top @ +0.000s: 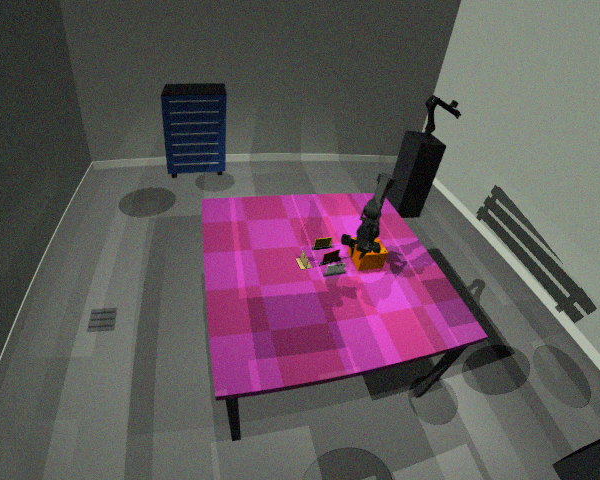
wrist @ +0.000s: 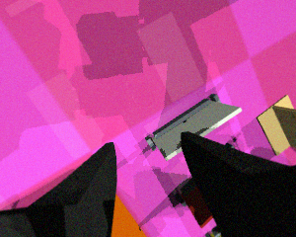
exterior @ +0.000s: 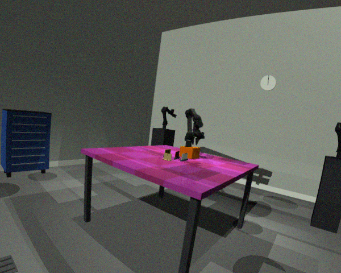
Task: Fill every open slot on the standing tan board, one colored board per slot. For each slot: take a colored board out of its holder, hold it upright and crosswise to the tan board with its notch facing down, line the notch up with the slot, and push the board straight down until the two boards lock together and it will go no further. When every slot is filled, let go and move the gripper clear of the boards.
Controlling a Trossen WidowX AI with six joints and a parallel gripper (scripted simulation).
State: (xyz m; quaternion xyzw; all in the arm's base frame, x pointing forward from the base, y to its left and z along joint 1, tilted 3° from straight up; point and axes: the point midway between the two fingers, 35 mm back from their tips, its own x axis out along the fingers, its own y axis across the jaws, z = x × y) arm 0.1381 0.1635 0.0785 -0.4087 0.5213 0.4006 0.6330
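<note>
Hovering tool (top: 363,252) (exterior: 195,142) (wrist: 148,144), boards waiting

Its fingers stand partly spread, gripping nothing, above the orange block (top: 370,261) (exterior: 190,152) (wrist: 123,222). From overhead, with the red board (top: 331,256) (exterior: 177,154) (wrist: 199,204) as clock centre, the tan board (top: 304,261) (exterior: 166,156) (wrist: 275,130) stands on the tabletop (top: 300,320) (exterior: 165,173) (wrist: 113,94) towards nine, yellow (top: 323,242) (exterior: 167,151) towards eleven, grey (top: 334,269) (exterior: 184,157) (wrist: 197,125) near six. All three colored boards sit in holders, apart from the tan one.
</note>
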